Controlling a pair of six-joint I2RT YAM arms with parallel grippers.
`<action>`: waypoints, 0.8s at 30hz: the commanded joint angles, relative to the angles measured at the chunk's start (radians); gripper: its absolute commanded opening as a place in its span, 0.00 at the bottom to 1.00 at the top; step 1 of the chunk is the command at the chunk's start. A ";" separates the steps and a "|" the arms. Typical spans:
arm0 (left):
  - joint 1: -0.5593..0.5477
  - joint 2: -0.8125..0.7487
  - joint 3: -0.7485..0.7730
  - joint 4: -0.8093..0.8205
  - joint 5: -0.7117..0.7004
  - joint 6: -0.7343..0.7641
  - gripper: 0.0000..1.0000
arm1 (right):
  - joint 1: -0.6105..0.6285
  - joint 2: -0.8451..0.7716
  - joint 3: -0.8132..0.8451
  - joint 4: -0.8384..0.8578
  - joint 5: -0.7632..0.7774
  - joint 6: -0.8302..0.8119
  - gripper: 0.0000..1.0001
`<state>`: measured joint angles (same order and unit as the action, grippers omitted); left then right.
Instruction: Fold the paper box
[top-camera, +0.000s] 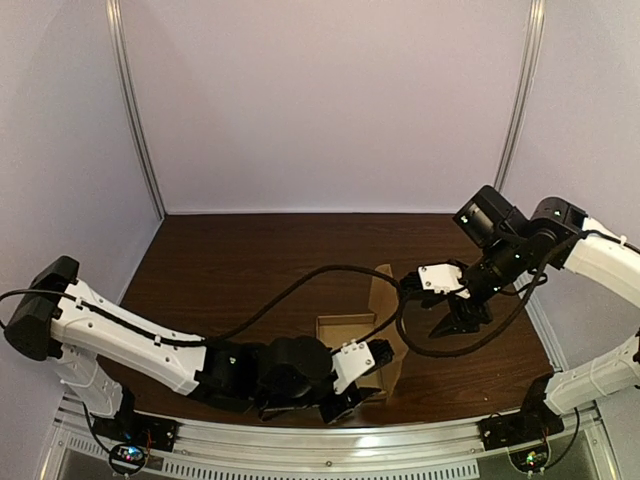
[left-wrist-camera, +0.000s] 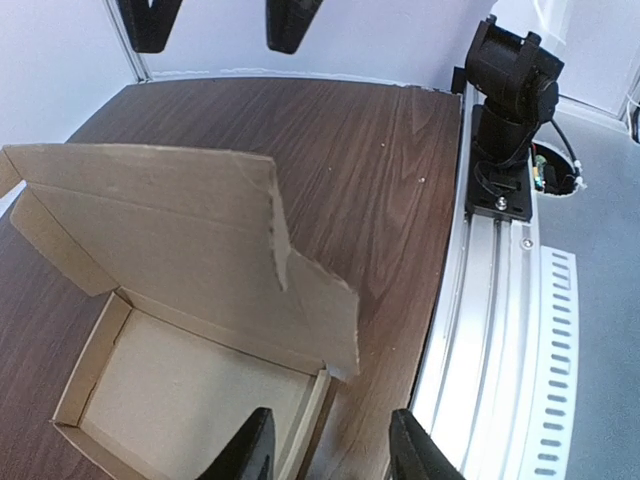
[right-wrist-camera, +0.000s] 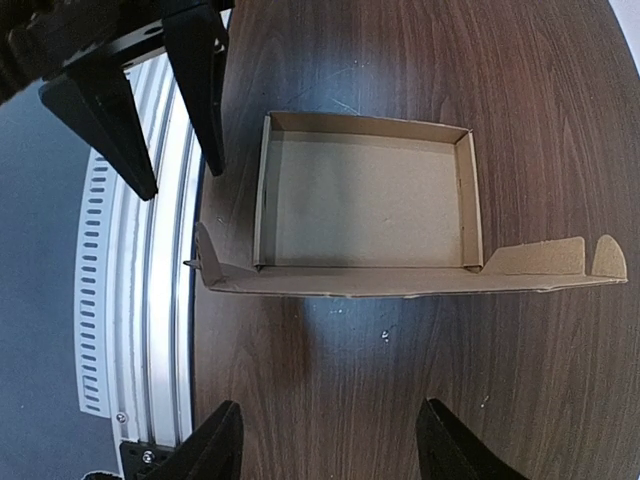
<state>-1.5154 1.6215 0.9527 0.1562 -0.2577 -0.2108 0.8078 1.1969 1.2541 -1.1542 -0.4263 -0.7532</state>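
The brown paper box (top-camera: 345, 328) lies on the dark wood table with its shallow tray open and its lid (top-camera: 384, 300) standing upright along the tray's right side. In the right wrist view the tray (right-wrist-camera: 365, 200) faces up and the lid (right-wrist-camera: 400, 279) shows edge-on, with small flaps at both ends. My left gripper (top-camera: 368, 380) sits at the tray's near corner, open; its fingers hover short of the near wall, clear of the box. My right gripper (top-camera: 462, 322) hovers open to the right of the lid, over bare table (right-wrist-camera: 330, 400).
The aluminium rail (left-wrist-camera: 500, 330) with the arm bases runs along the near table edge, close to the box. A black cable (top-camera: 300, 285) arcs over the table above the box. White walls enclose the back and sides.
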 joint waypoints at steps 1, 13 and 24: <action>-0.047 0.079 0.077 -0.012 -0.192 -0.079 0.42 | -0.013 0.008 0.018 -0.006 0.028 0.021 0.60; -0.049 0.190 0.182 0.005 -0.114 -0.092 0.43 | -0.026 0.012 -0.008 0.036 0.050 0.045 0.60; -0.047 0.239 0.187 0.053 -0.200 -0.080 0.19 | -0.035 -0.008 -0.019 0.029 0.040 0.039 0.60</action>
<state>-1.5635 1.8332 1.1225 0.1631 -0.4362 -0.3054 0.7818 1.2011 1.2507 -1.1267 -0.4007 -0.7258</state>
